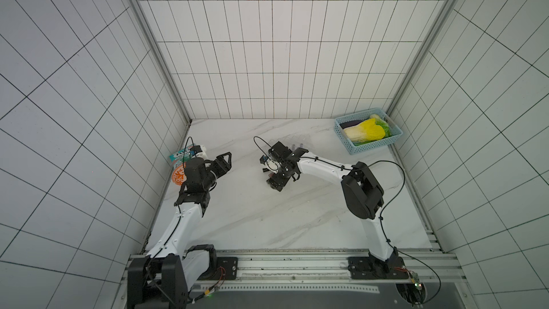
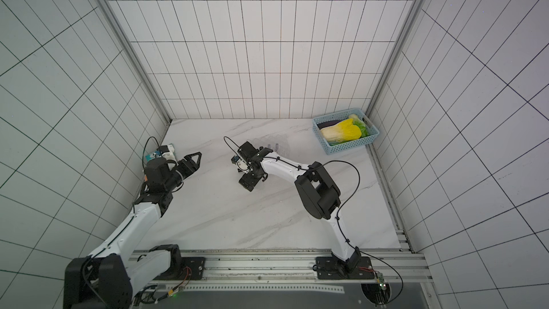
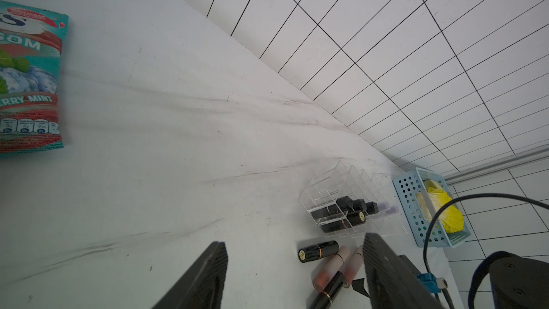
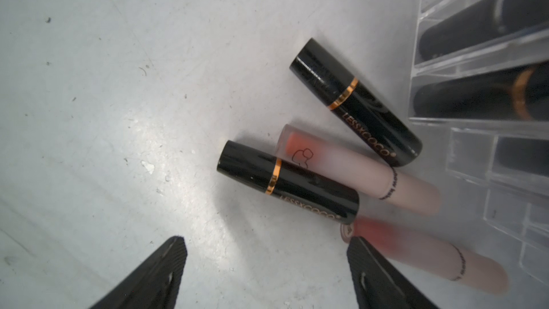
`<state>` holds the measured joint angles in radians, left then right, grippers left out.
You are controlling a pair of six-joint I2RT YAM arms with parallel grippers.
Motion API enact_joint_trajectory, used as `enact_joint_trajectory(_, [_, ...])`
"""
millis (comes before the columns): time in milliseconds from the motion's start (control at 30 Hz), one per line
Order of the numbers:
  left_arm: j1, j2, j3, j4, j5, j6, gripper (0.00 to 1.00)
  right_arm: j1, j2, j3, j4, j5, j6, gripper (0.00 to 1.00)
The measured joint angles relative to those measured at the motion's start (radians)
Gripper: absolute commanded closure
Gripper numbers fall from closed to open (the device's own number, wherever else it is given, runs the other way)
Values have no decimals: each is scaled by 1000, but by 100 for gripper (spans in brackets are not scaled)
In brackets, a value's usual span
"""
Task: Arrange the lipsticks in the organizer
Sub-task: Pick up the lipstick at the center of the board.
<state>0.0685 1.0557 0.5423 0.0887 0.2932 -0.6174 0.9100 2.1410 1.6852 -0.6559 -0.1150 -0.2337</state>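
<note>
Currently right gripper (image 4: 266, 245) hangs spread and empty by four loose lipsticks (image 4: 356, 173) lying flat just beside the organizer (image 4: 430, 120), likely lining up the nearest black tube (image 4: 286, 182), while several sit slotted inside the organizer and left gripper (image 3: 293, 240) waits spread, empty, well apart from it.

The two loose black lipsticks (image 4: 355, 101) have glossy, hard plastic shells that mirror the light, each ringed by a shiny gold metallic band. The pink lipsticks (image 4: 356, 170) beside them are frosted, matt and translucent. The organizer (image 4: 475, 52) is clear, polished plastic with bright edges. The table (image 4: 104, 84) looks like smooth white marble with a soft sheen, specked and scuffed. The fingers (image 4: 160, 274) of the right gripper (image 4: 266, 240) are matt black with a fine ribbed grain. The basket (image 3: 408, 203) is matt, light-blue perforated plastic.
</note>
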Motion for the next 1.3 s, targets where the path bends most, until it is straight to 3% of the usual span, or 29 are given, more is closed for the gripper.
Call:
enact_joint_trajectory(967, [0,-11,0,13,15,-12,30,0,95,66,34,-51,-24,16])
enact_joint_trajectory(1167, [0,-11,0,13,16,-13,30,0,98,65,17,-66,-22,26])
enact_joint_trajectory(1300, [0,-14,0,13,16,-12,30,0,97,62,9,-69,-14,45])
